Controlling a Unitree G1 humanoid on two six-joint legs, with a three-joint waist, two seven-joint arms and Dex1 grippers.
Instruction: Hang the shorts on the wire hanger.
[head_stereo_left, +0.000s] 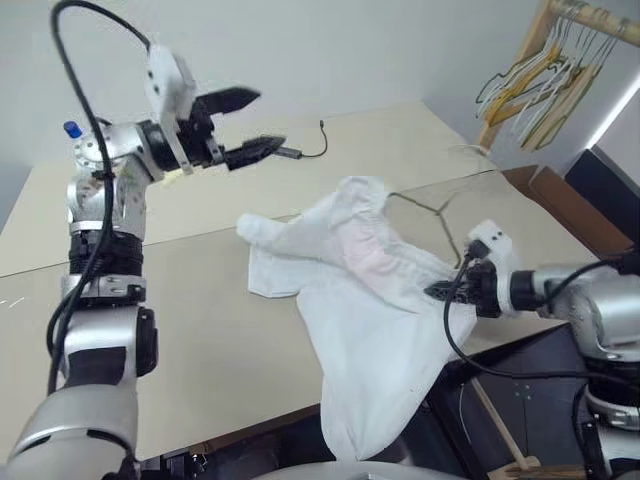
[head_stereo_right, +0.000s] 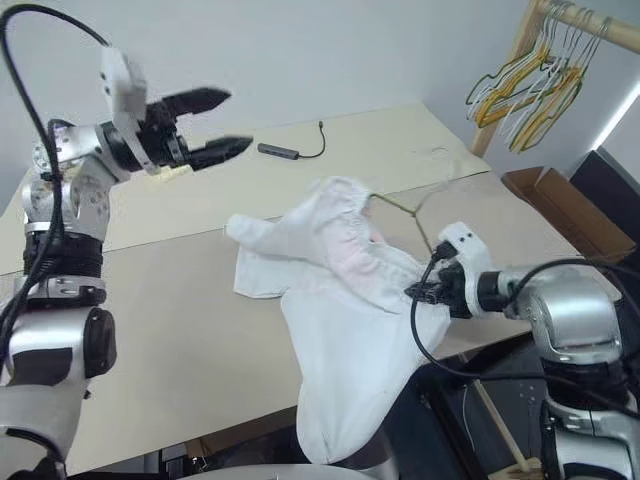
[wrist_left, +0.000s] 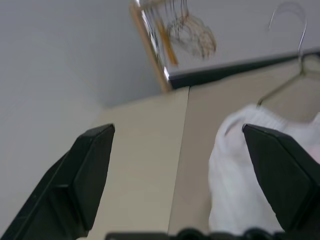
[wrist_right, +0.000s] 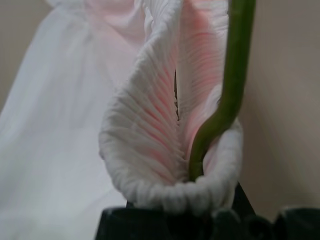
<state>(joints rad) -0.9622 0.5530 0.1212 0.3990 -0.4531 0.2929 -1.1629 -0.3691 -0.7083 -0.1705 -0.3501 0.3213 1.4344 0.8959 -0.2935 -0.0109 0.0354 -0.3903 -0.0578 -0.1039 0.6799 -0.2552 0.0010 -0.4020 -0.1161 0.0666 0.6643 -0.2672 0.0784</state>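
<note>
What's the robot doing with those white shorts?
The robot is trying to put the shorts onto a wire hanger on the table. Its right gripper is pinching the gathered waistband together with the hanger's wire. Its left gripper is open and empty, raised above the table. One leg of the shorts hangs over the table's near edge. More hangers hang on a rack behind.

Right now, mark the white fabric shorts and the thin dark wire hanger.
white fabric shorts (head_stereo_left: 370, 330), left eye view, on the leg draped over the table edge.
thin dark wire hanger (head_stereo_left: 442, 228), left eye view, on its bare wire.
</note>
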